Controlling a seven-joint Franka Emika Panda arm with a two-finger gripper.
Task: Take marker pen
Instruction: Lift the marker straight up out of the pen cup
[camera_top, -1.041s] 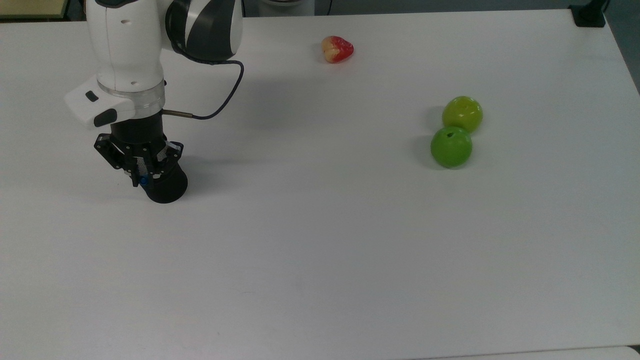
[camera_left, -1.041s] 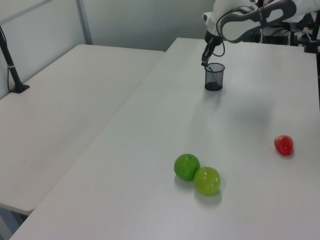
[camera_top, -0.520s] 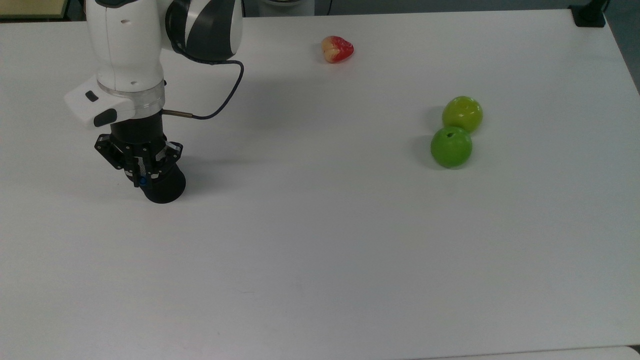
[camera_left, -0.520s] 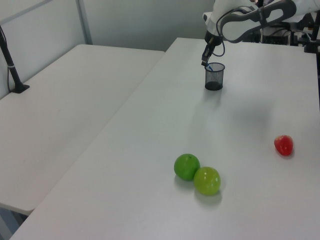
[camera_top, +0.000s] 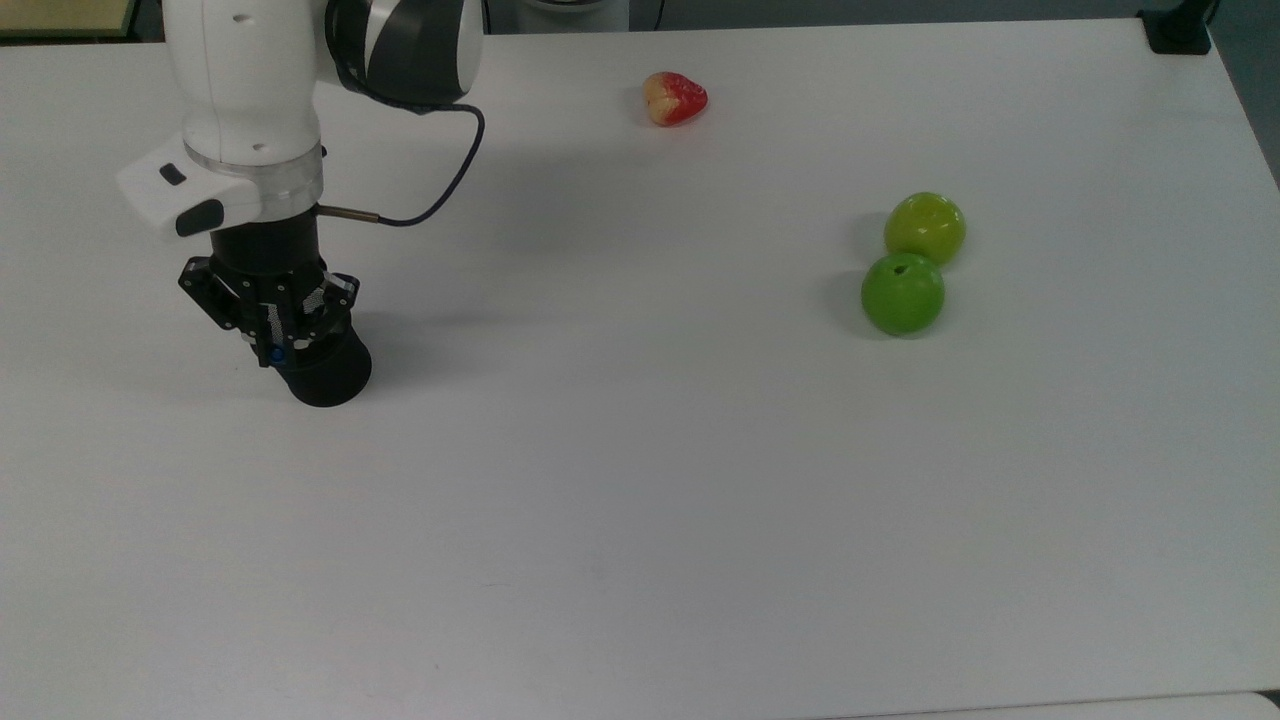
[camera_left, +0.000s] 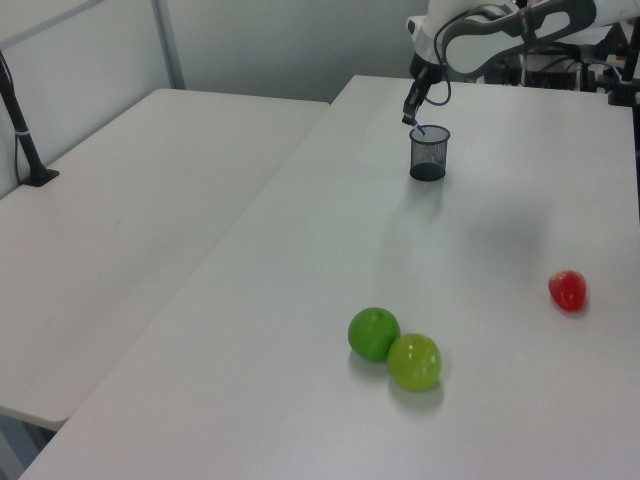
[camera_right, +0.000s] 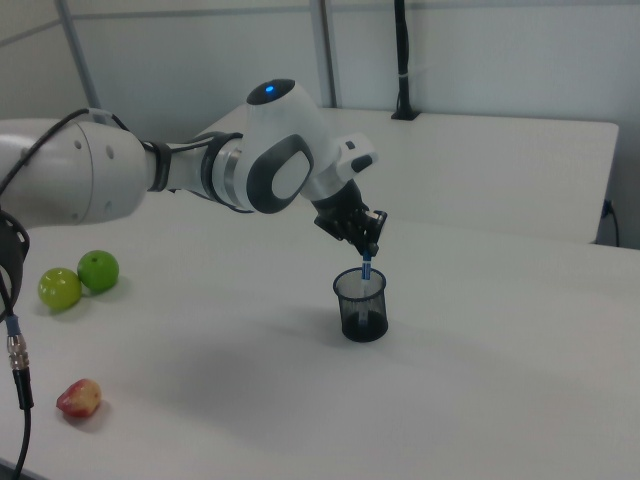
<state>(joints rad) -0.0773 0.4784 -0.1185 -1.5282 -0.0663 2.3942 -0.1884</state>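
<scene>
Marker pen (camera_right: 367, 272) is standing nearly upright in the black mesh cup (camera_right: 361, 305), blue top end poking above the rim and the white barrel running down inside. My gripper (camera_right: 366, 251) sits right on top of it, fingers clenched on that blue end, so I'm calling it grasped. In the top view you can just make out a blue dot between my fingertips (camera_top: 273, 352) over the cup (camera_top: 322, 372).

What matters for the next move: the pen hangs straight below my gripper, long axis close to vertical, lower part down in the cup. So my guess is the way out is straight up along that axis until the tip clears the rim. Drift sideways too early and the barrel probably catches the mesh wall and tips the whole cup, since it looks light.

Arm pose: in the right view my forearm reaches in from the right view's left, wrist bent so the gripper points down and a bit toward the cup. In the left view the gripper (camera_left: 412, 117) is just above the cup's rim (camera_left: 429, 132) at the far end of the table (camera_left: 330, 260).

2 green apples (camera_top: 908, 264) and 1 red fruit (camera_top: 675, 98) sit well apart from all this, not in my way.
</scene>
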